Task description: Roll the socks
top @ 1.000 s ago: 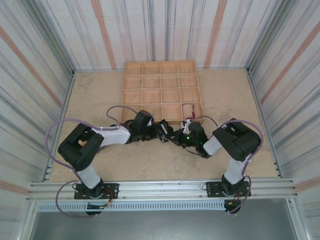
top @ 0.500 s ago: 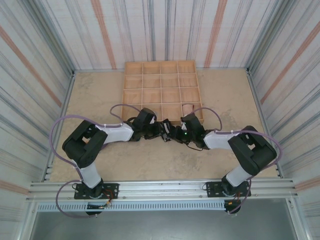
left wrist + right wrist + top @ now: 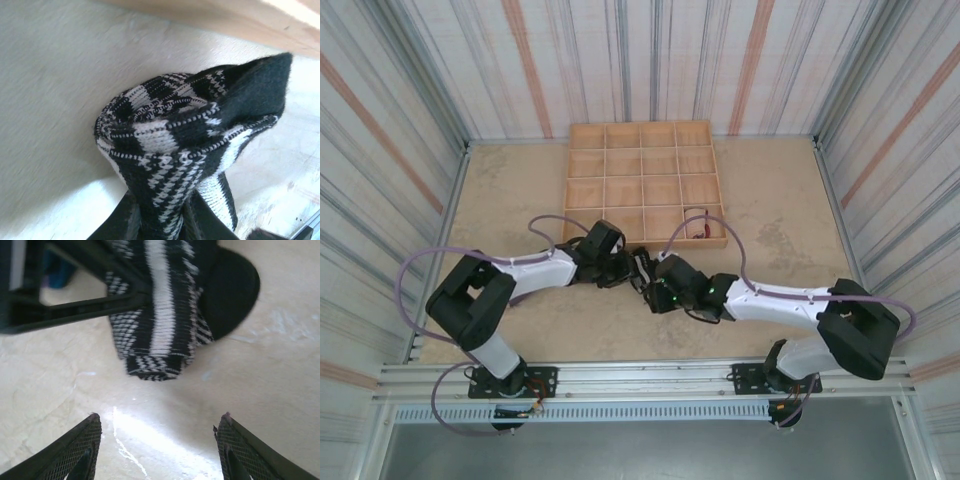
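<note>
One black-and-white patterned sock [image 3: 170, 145] observed, bunched into a roll just in front of the near wall of the one gridded wooden tray [image 3: 645, 128], at mid-table where the two grippers meet. Left gripper [image 3: 160, 225]: fingers closed onto the sock's lower end, with the sock standing up from between them over the beige tabletop [image 3: 260, 380]. Right gripper [image 3: 157, 445]: mesh-faced fingers [image 3: 82, 447] spread wide, nothing between them, the sock just ahead and untouched.
</note>
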Robot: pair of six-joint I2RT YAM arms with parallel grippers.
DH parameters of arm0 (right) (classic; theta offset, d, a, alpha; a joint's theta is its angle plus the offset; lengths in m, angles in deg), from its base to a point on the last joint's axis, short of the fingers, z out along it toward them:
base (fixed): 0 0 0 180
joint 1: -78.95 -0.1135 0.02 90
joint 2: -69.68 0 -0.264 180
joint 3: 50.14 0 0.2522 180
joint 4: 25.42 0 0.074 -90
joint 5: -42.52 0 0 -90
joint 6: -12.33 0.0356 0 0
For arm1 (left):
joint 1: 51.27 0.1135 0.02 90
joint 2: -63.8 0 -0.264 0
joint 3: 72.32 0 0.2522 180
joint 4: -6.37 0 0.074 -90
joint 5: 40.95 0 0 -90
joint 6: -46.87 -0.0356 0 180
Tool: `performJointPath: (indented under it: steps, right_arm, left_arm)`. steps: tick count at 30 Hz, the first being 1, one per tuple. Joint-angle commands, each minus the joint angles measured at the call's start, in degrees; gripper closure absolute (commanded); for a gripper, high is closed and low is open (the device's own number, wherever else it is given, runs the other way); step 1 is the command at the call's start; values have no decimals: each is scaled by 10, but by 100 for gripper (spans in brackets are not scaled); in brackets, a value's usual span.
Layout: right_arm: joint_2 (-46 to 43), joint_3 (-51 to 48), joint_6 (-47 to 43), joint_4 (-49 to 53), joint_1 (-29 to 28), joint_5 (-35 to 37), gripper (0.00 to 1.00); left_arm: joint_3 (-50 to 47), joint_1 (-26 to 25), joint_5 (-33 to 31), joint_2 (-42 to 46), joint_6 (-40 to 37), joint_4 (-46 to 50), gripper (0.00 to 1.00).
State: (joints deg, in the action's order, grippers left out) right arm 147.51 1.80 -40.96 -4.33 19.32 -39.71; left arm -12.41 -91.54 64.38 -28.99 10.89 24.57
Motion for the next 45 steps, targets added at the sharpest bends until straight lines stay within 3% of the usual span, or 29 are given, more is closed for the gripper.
performJointPath:
  steps: [1, 6, 13, 18, 21, 24, 26, 28, 30, 38, 45]
  right_arm:
    - [-5, 10, -60, -15, -55, 143, 36]
    - [34, 14, -84, -64, -117, 227, 36]
    - [116, 30, -64, -102, -121, 213, 38]
    - [153, 28, -35, -106, -120, 220, 45]
    - [165, 22, -24, -106, -120, 217, 59]
    - [164, 10, -14, -112, -113, 197, 80]
    - [158, -5, -7, -124, -97, 157, 89]
    - [154, -25, -1, -152, -68, 84, 92]
    - [149, -51, 13, -192, -38, 13, 95]
    - [145, -124, 94, -319, 71, -206, 98]
    - [166, -147, 158, -365, 136, -289, 98]
  left_arm:
    - [-40, -15, -22, 13, 36, 92, 97]
    - [-88, -34, -18, 42, 76, 56, 97]
    - [-124, -50, -25, 80, 103, 49, 96]
    - [-134, -52, -26, 93, 108, 49, 96]
    - [-140, -52, -23, 97, 108, 39, 94]
    - [-141, -51, -22, 104, 104, 33, 80]
    - [-146, -50, -27, 119, 99, 29, 55]
    - [-157, -50, -33, 139, 92, 9, 40]
    - [-169, -46, -35, 157, 80, -12, 32]
    - [-194, -14, -4, 193, 3, -96, 27]
    - [-191, 5, 4, 157, -17, -149, 27]
